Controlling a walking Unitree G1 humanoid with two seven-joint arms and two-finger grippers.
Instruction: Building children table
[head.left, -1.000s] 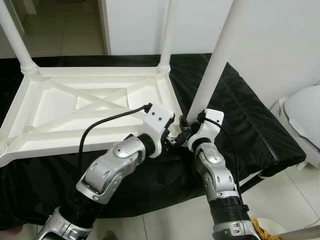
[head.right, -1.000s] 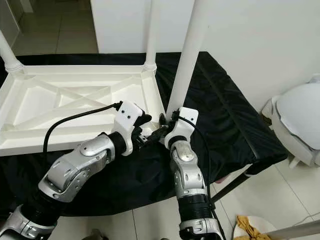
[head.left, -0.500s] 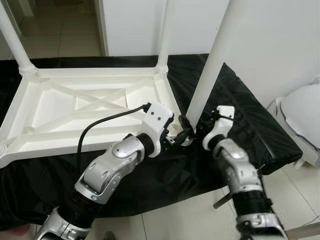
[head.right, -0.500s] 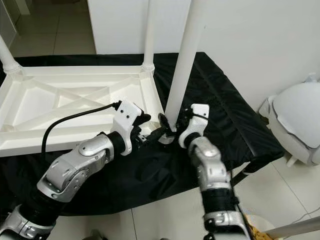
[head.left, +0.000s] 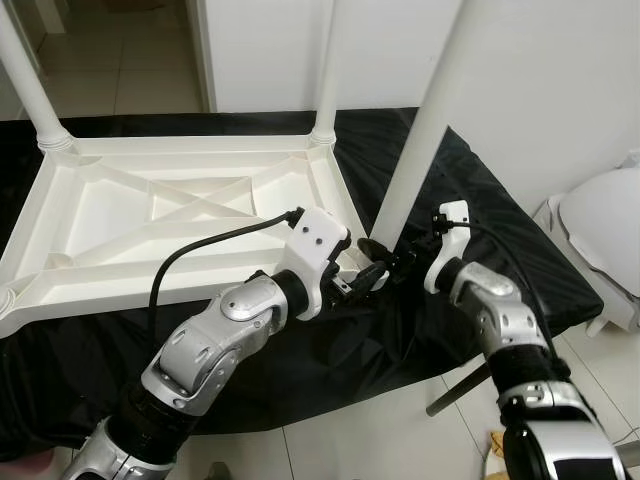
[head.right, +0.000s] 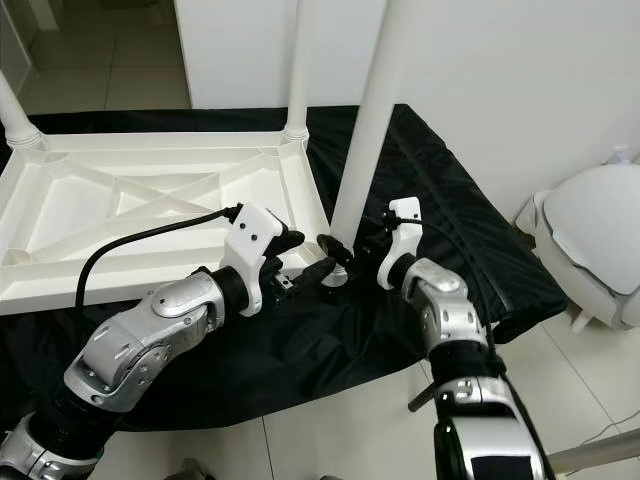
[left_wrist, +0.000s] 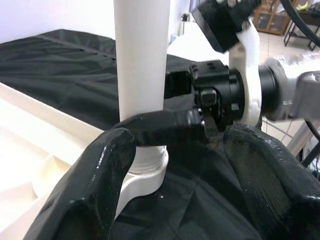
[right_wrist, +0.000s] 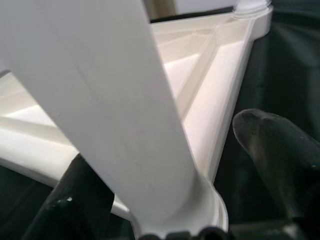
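Table top, white and ribbed, lies upside down on a black cloth, its near-corner leg standing upright. Both the left gripper and the right gripper reach that leg's base with fingers spread wide, gripping nothing.

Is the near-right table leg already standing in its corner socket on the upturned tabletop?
Yes. The table leg stands upright with its foot seated in the corner socket of the tabletop.

Upturned white table top on black cloth, white legs upright at its corners, left gripper and right gripper either side of nearest leg base.
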